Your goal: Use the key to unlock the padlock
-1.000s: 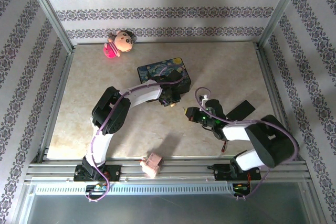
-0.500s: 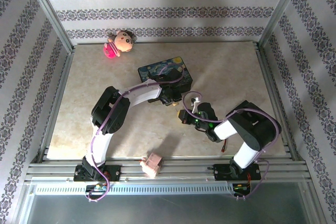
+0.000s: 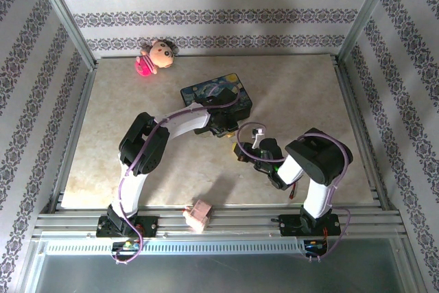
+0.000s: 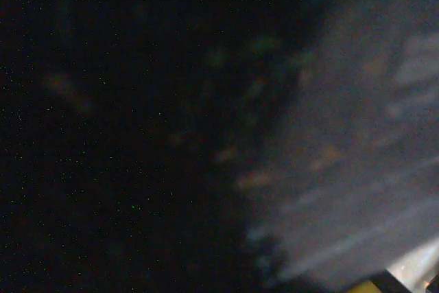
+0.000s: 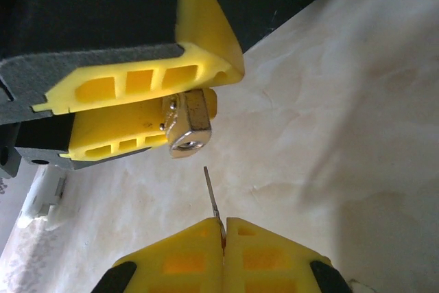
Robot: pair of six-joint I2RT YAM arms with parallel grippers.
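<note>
The small brass padlock point(image 5: 190, 125) is pinched between the yellow fingers point(image 5: 137, 84) of my left gripper point(image 3: 223, 130), its keyhole end facing the right wrist camera. My right gripper point(image 5: 224, 226) is shut on the key point(image 5: 212, 197). The key's thin silver blade sticks out from the fingertips and points up at the padlock, stopping a short gap below the keyhole. In the top view my right gripper point(image 3: 241, 149) sits just right of and below the left one, over the beige table. The left wrist view is dark and blurred.
The dark-blue painted box point(image 3: 215, 95) lies right behind the left gripper. A pink doll point(image 3: 156, 56) rests at the back left corner. A small pink block point(image 3: 199, 215) sits on the front rail. Metal frame rails point(image 3: 206, 224) border the table.
My right arm has swung left and folded upward, bringing the key close under the padlock. The left arm has held still with the padlock.
</note>
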